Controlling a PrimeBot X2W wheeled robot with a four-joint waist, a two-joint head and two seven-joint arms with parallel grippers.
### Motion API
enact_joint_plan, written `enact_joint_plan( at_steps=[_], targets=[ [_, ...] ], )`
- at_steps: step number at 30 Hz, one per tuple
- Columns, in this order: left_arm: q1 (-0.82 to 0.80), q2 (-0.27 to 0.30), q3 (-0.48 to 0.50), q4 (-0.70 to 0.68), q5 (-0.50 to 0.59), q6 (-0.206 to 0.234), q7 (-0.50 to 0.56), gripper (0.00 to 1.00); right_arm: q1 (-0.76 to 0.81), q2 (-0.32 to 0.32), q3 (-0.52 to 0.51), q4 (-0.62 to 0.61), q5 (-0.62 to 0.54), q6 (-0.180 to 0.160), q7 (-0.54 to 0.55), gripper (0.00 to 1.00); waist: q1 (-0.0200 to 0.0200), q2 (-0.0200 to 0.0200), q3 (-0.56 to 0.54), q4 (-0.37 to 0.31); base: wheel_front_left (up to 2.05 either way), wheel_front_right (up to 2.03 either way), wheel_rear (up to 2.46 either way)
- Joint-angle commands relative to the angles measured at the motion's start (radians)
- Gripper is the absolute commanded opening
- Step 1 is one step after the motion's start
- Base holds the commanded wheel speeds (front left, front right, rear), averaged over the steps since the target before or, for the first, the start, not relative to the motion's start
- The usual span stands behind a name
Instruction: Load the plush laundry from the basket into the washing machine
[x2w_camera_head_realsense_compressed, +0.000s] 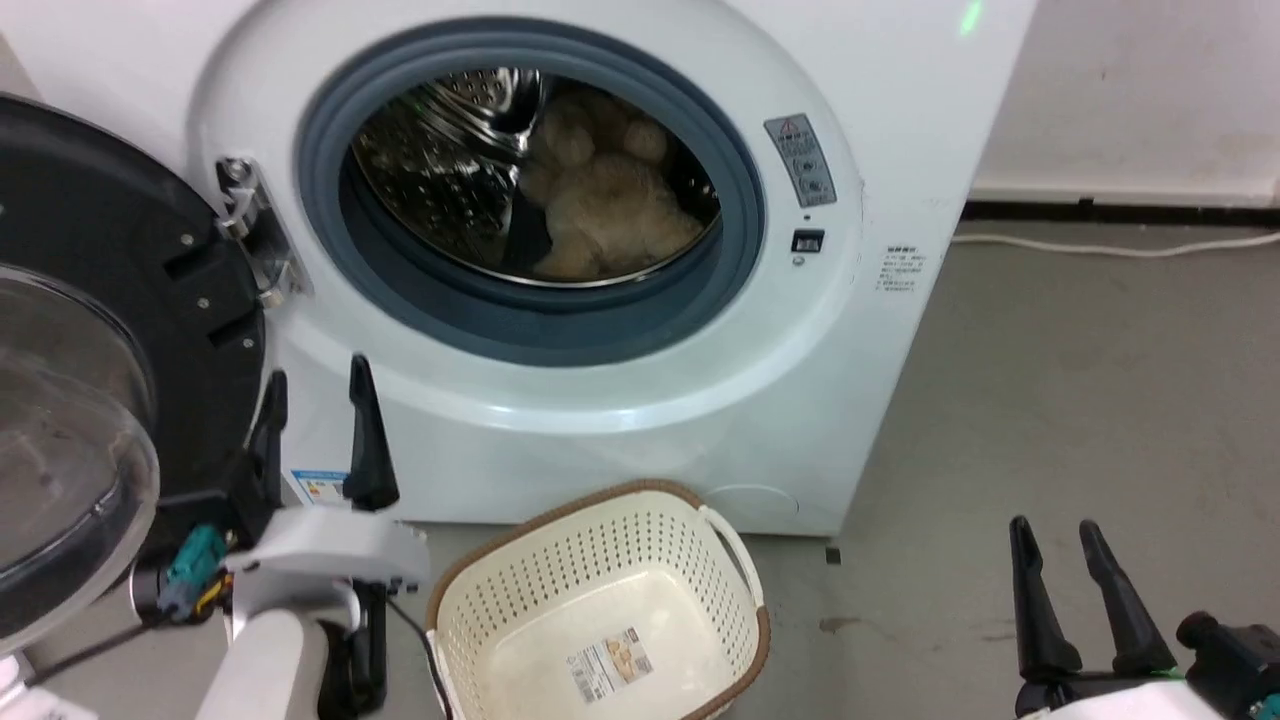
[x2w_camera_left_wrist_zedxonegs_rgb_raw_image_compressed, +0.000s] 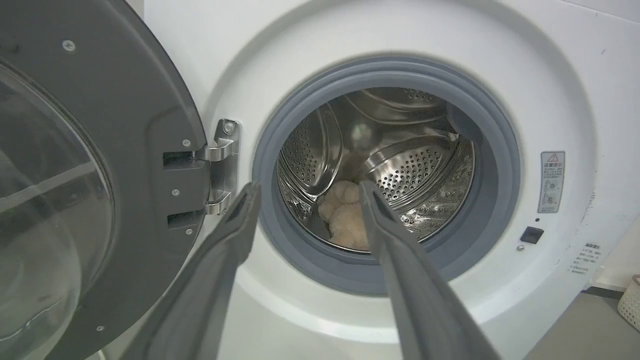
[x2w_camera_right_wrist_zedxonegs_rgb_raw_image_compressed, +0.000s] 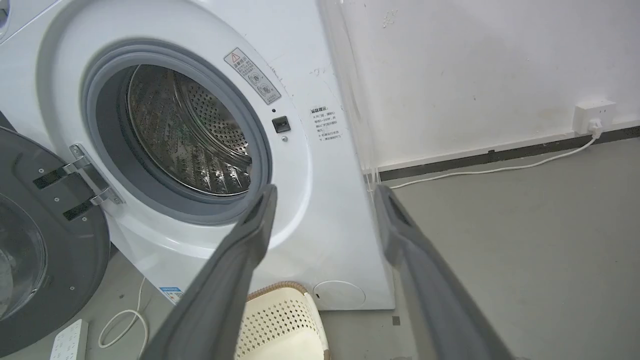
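Inside the drum (x2w_camera_head_realsense_compressed: 440, 150) of the washing machine (x2w_camera_head_realsense_compressed: 600, 400) lies the plush laundry (x2w_camera_head_realsense_compressed: 610, 215), the basket (x2w_camera_head_realsense_compressed: 600, 540) below holds nothing, and the left claw (x2w_camera_head_realsense_compressed: 317, 370) and right claw (x2w_camera_head_realsense_compressed: 1053, 523) stand spread apart, empty, so loading looks done.

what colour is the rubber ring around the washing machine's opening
Grey with a bluish tint, the rubber ring circles the washing machine opening; the left wrist view shows it best.

The plush laundry (x2w_camera_left_wrist_zedxonegs_rgb_raw_image_compressed: 345, 220) lies low in the steel drum (x2w_camera_left_wrist_zedxonegs_rgb_raw_image_compressed: 410, 170) of the washing machine (x2w_camera_left_wrist_zedxonegs_rgb_raw_image_compressed: 575, 100) at centre frame, the dark-rimmed door (x2w_camera_left_wrist_zedxonegs_rgb_raw_image_compressed: 150, 100) hangs open at left, and the left gripper (x2w_camera_left_wrist_zedxonegs_rgb_raw_image_compressed: 308, 186) rises from the bottom edge, fingers spread, holding nothing.
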Motion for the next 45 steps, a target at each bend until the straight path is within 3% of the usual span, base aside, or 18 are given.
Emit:
enact_joint_plan(
  at_steps=[1,15,38,45],
  targets=[
    [0.024,0.002,-0.001,-0.009,-0.005,0.000,0.000,1.00,0.016,-0.002,0.001,-0.001,-0.008,0.001,0.003,1.00,0.0001,0.0000,-0.017,0.003,0.00,0.00,0.00],
    [0.178,0.046,-0.035,-0.079,-0.030,-0.022,0.094,1.00,0.086,-0.002,-0.020,-0.028,-0.066,0.001,0.004,1.00,0.0001,0.0000,-0.076,0.026,0.00,0.00,0.00],
    [0.344,0.081,-0.073,-0.165,-0.013,0.029,0.164,1.00,0.136,-0.002,-0.040,-0.094,-0.149,0.001,0.075,1.00,0.0001,0.0000,-0.101,0.037,0.00,0.00,0.00],
    [0.359,0.100,-0.092,-0.190,-0.002,0.020,0.174,1.00,0.147,-0.002,-0.034,-0.102,-0.149,0.001,0.092,1.00,0.0001,0.0000,-0.101,0.036,0.00,0.00,0.00]
  ],
)
